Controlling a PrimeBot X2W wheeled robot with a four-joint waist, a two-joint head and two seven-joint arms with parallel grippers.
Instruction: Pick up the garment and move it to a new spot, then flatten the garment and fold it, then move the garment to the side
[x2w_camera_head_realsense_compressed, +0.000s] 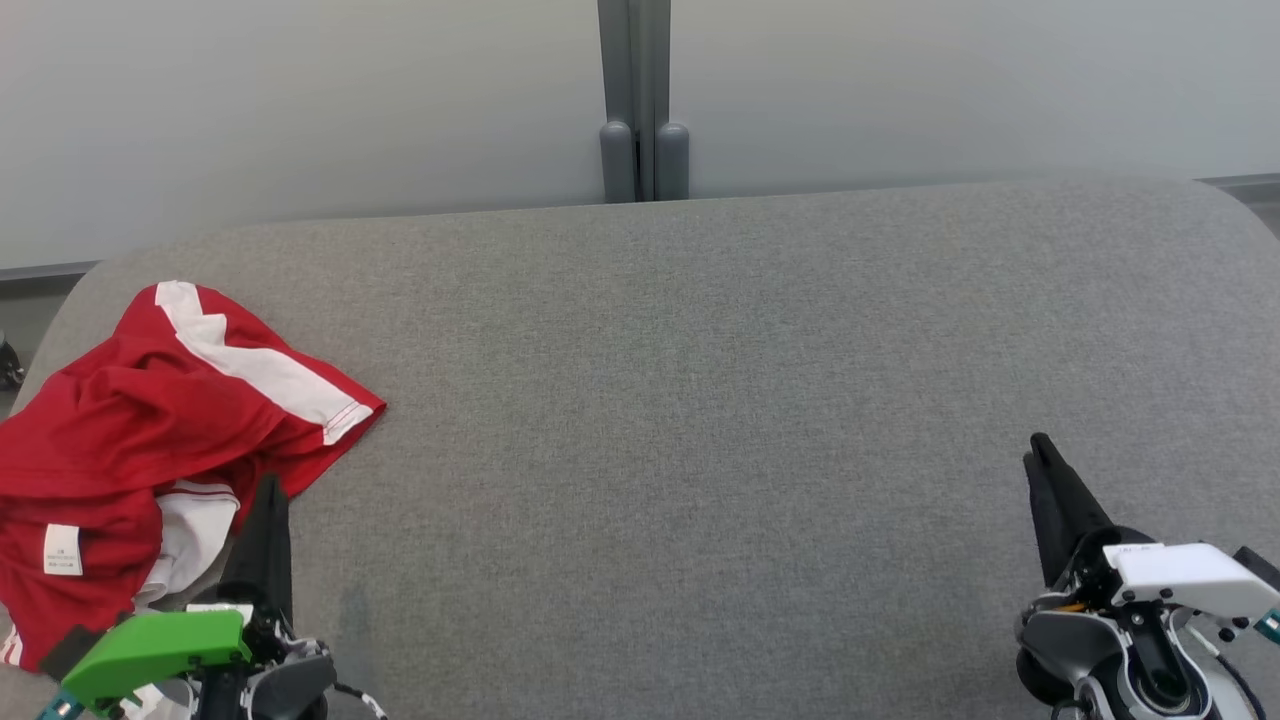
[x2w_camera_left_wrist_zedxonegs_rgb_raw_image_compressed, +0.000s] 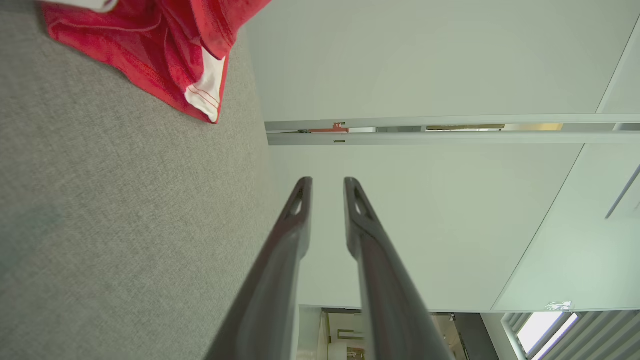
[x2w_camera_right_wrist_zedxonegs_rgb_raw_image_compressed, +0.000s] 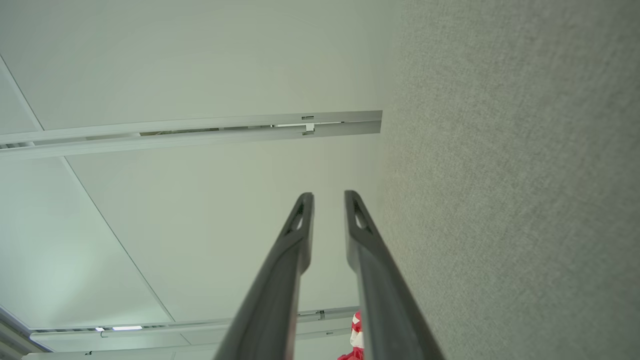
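— Left gripper first, since it sits closest at the lower left: how do its jaws stand?
— Slightly parted. In the left wrist view its two dark fingers have a narrow gap between them and nothing in it. They lie over the grey fabric surface and point toward the pale wall panels.
— And the right gripper?
— It has the same stance at the lower right, with a thin gap between its fingers and nothing pinched. It is well apart from the cloth.
— Where is the garment?
— At the left end of the surface, just beside the left gripper. In the head view the fingertips overlap its lower right hem. The left wrist view shows the cloth off to one side, clear of the fingers.
— How does it look?
— Red and crumpled into a loose heap with deep folds. A broad white band runs along its upper right edge and ends in a corner with red stitching. More white cloth shows at the bottom, next to the gripper. A small white care label faces up near the left side. I cannot tell whether it is a shirt or shorts.
— Anything beyond it?
— A grey post divides the wall panels behind the far edge of the surface.
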